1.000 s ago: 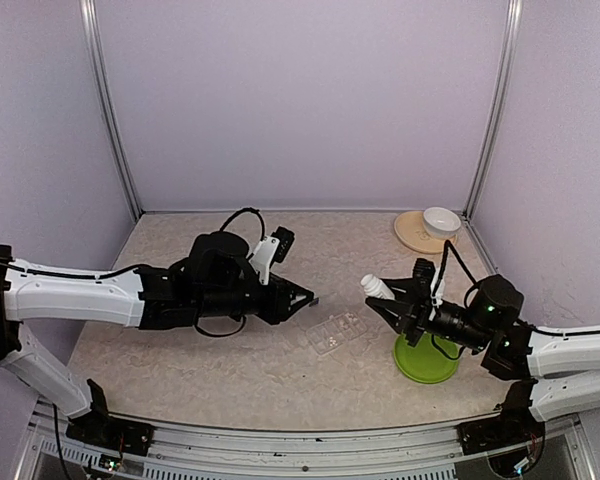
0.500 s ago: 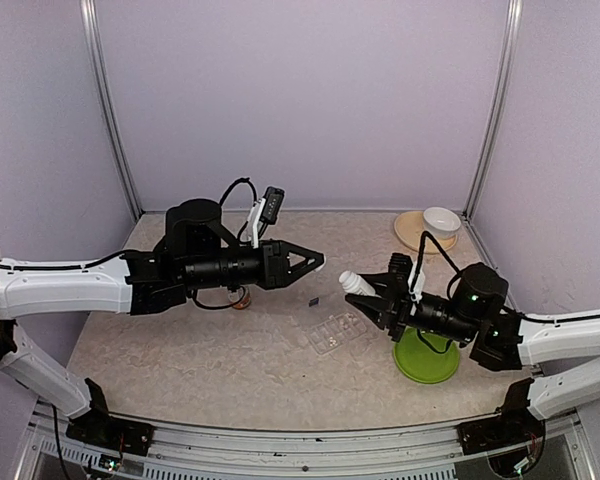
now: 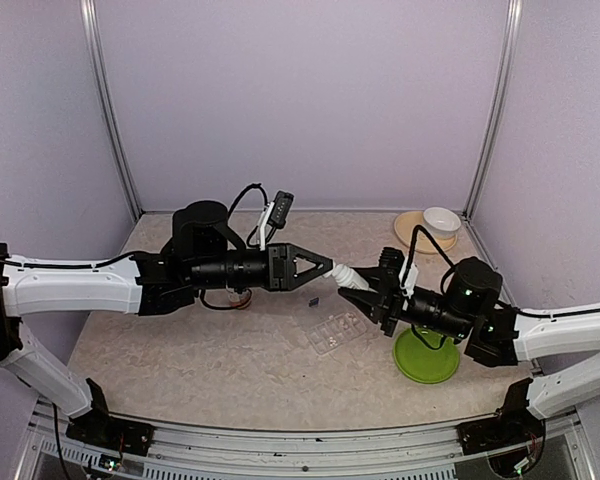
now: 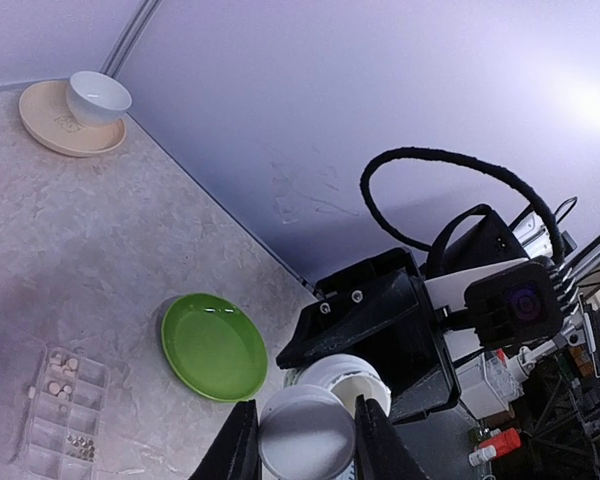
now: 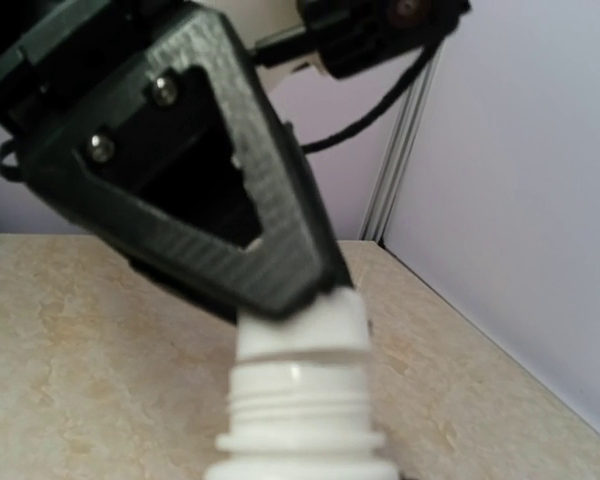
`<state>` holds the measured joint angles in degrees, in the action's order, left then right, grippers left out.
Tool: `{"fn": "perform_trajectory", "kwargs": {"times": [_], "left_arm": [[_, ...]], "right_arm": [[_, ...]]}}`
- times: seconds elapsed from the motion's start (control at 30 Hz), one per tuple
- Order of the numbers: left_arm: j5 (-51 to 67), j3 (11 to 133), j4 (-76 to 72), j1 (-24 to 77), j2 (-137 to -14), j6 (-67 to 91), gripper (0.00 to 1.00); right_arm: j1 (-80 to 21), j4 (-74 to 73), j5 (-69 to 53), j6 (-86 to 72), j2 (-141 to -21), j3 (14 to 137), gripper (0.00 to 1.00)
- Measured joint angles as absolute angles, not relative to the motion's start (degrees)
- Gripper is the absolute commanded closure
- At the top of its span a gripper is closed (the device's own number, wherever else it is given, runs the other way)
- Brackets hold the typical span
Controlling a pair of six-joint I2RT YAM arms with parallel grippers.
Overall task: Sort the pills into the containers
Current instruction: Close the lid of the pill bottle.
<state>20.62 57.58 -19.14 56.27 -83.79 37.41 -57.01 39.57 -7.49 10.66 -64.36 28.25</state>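
Observation:
My right gripper (image 3: pixel 372 290) is shut on a white pill bottle (image 3: pixel 352 278) and holds it tilted in the air, cap end toward the left arm. My left gripper (image 3: pixel 327 268) is shut on the bottle's white cap (image 4: pixel 305 437), one finger on each side. The right wrist view shows the cap (image 5: pixel 305 318) sitting above bare neck threads (image 5: pixel 298 400). The clear pill organiser (image 3: pixel 338 330) lies flat on the table below the bottle. Some of its compartments hold small pale pills (image 4: pixel 60 365). A tiny black mark (image 3: pixel 313 299) lies beside it.
A green plate (image 3: pixel 425 356) sits under the right arm, right of the organiser. A white bowl (image 3: pixel 441 220) on a tan plate (image 3: pixel 412 235) stands at the back right corner. An amber bottle (image 3: pixel 242 297) shows partly under the left arm.
The left gripper rose and moved right. The right gripper carried the bottle up and left. The two met, and the left fingers now grip the cap.

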Motion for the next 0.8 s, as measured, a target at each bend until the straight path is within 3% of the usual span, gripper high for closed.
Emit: {"fn": "perform_trajectory", "kwargs": {"times": [0.8], "left_arm": [[23.6,58.4,-21.4,56.5,-85.8,39.7,0.76]], "right_arm": [[-57.3,37.9,-6.8,11.3,-66.1,29.5,1.0]]}}
